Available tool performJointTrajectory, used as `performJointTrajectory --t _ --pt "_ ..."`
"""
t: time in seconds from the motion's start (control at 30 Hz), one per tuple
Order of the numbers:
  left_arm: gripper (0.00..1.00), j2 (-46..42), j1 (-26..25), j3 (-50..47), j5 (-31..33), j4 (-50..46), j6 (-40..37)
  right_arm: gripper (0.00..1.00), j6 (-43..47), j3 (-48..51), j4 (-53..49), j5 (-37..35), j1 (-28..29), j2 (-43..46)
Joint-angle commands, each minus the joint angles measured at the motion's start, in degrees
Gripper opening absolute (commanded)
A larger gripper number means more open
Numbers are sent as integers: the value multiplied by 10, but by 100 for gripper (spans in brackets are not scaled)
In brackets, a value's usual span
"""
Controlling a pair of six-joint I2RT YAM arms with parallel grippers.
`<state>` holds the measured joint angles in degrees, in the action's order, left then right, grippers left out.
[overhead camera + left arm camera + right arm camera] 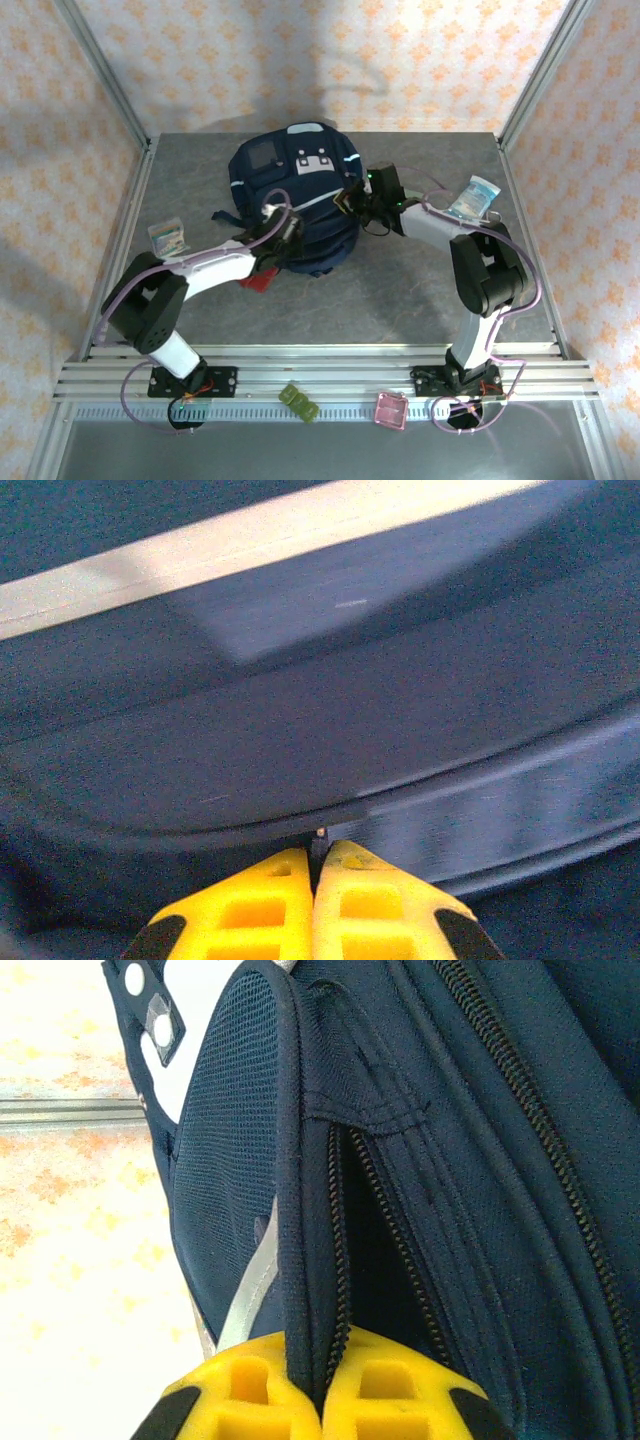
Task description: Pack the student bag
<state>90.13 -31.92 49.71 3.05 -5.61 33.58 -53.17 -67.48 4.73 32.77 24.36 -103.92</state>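
Observation:
The student bag (300,170), a navy-blue backpack with a pale stripe (250,535), lies on the table toward the back centre. My left gripper (283,222) is at the bag's near left side. Its yellow fingers (250,910) are shut on a small dark zipper pull (319,842). My right gripper (350,198) is at the bag's right side, shut on the fabric edge of a zipper opening (318,1290) that gapes a little above the fingers. The inside of the bag is dark and hidden.
A small clear pack of coloured items (166,237) lies at the left of the table and a blue-white packet (472,198) at the right. Something red (258,281) pokes out under the bag's near edge. A green piece (299,402) and a pink piece (390,411) rest on the front rail.

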Motion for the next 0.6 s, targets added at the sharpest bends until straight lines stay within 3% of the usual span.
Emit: performJointTrajectory --t 0.0,0.13,0.27,0.33,0.47,0.57 --pt "0 -51 61 -44 52 -37 9 0 -1 -15 43 -27 -29 13" --pt "0 -79 109 -62 40 -39 -9 0 -4 -22 53 -24 -37 10" --pt "0 -68 98 -46 -5 -26 -24 0 -21 -16 85 -2 -36 4" --pt "0 -61 76 -35 2 -20 -31 1 -34 -9 113 22 -34 5" --pt "0 -43 55 -23 6 -10 -33 38 -56 27 166 40 -11 25" --pt "0 -38 55 -24 -1 -1 -34 46 -75 58 213 41 19 36"
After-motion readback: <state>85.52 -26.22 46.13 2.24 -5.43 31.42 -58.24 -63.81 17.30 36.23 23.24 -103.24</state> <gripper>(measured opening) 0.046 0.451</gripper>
